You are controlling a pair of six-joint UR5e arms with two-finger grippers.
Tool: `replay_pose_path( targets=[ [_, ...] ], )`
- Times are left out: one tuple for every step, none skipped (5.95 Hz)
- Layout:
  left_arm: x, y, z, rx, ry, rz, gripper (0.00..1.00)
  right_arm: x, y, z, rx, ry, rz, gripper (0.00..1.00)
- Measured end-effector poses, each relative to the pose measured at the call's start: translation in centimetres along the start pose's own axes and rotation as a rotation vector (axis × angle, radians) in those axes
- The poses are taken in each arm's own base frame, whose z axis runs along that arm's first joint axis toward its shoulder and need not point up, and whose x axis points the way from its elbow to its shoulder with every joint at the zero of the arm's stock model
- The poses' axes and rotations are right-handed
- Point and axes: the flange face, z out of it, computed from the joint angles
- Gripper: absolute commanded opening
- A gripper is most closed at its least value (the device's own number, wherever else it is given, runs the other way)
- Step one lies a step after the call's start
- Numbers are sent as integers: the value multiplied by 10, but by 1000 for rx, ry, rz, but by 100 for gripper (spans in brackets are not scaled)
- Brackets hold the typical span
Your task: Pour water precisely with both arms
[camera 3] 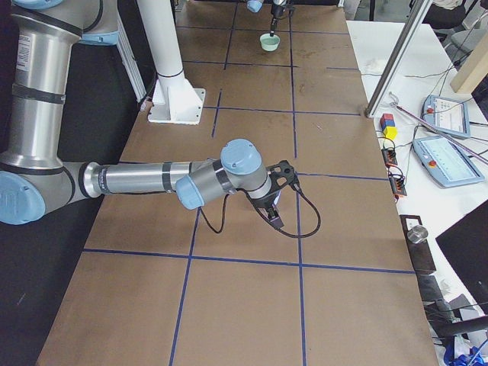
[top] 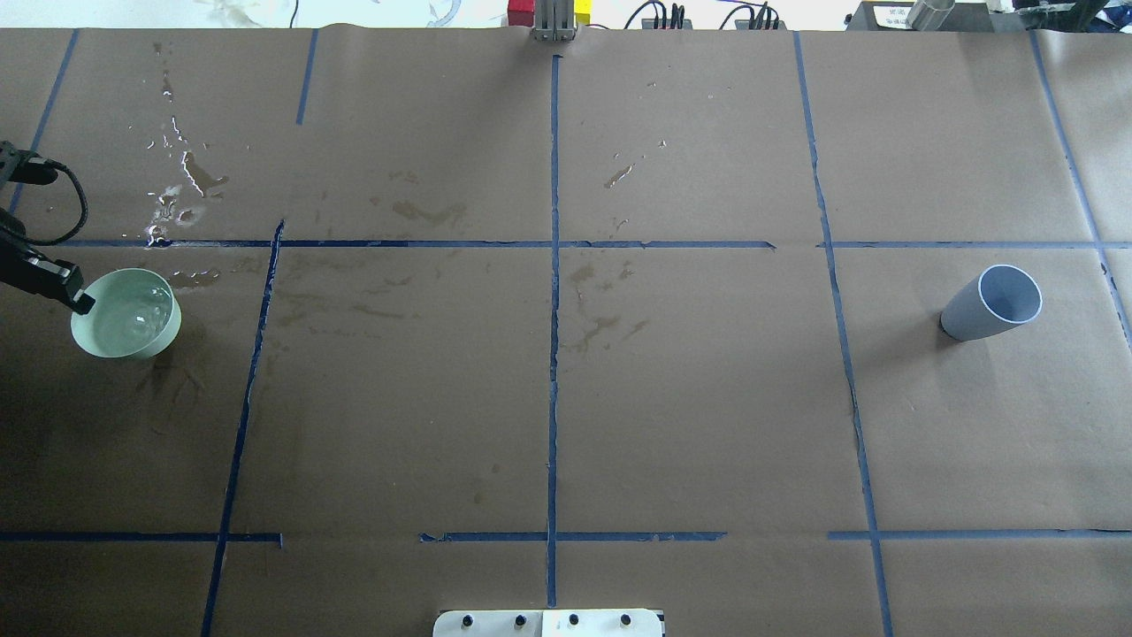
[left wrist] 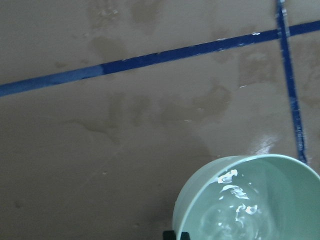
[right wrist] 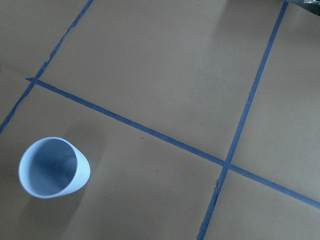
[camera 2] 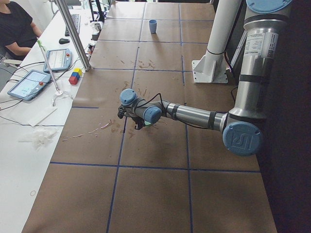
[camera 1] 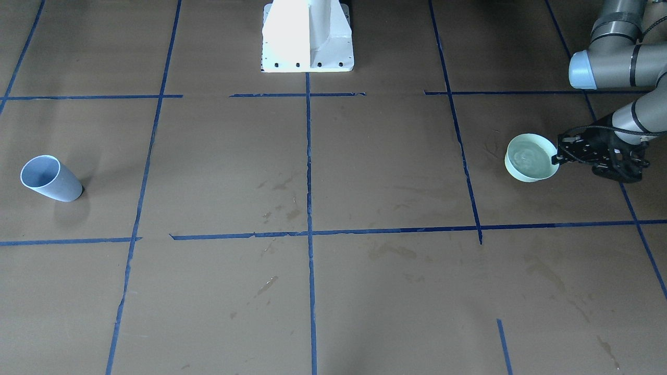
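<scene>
A mint-green bowl (camera 1: 530, 158) holding water is held above my left end of the table. It also shows in the overhead view (top: 126, 314) and the left wrist view (left wrist: 250, 205). My left gripper (camera 1: 561, 154) is shut on the bowl's rim; it also shows in the overhead view (top: 80, 299). A pale-blue empty cup (camera 1: 51, 178) stands upright at my right end, also seen in the overhead view (top: 990, 303) and the right wrist view (right wrist: 52, 167). My right gripper (camera 3: 273, 203) shows only in the exterior right view, hovering near the cup. I cannot tell whether it is open.
The white pedestal base (camera 1: 307, 36) stands at the table's middle on the robot's side. Spilled water (top: 177, 190) lies beyond the bowl. Blue tape lines grid the brown paper. Tablets and coloured blocks (camera 2: 75, 76) sit on the operators' bench, by a metal post (camera 2: 73, 34).
</scene>
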Motion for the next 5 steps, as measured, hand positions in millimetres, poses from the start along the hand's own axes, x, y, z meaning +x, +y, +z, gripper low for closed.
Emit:
replay_pose_path(
  targets=[
    [-16, 4, 12, -8, 13, -2, 1, -1, 0, 0, 1, -13, 0, 100],
    [-28, 9, 21, -14, 35, -1, 5, -2, 0, 0, 1, -23, 0, 100],
    [-33, 11, 23, -15, 48, -1, 17, -3, 0, 0, 1, -28, 0, 100],
    [-38, 14, 23, -15, 51, -6, 18, -3, -1, 0, 2, -29, 0, 100],
    [-43, 19, 25, -17, 50, -11, 30, -3, -2, 0, 2, -29, 0, 100]
  ],
)
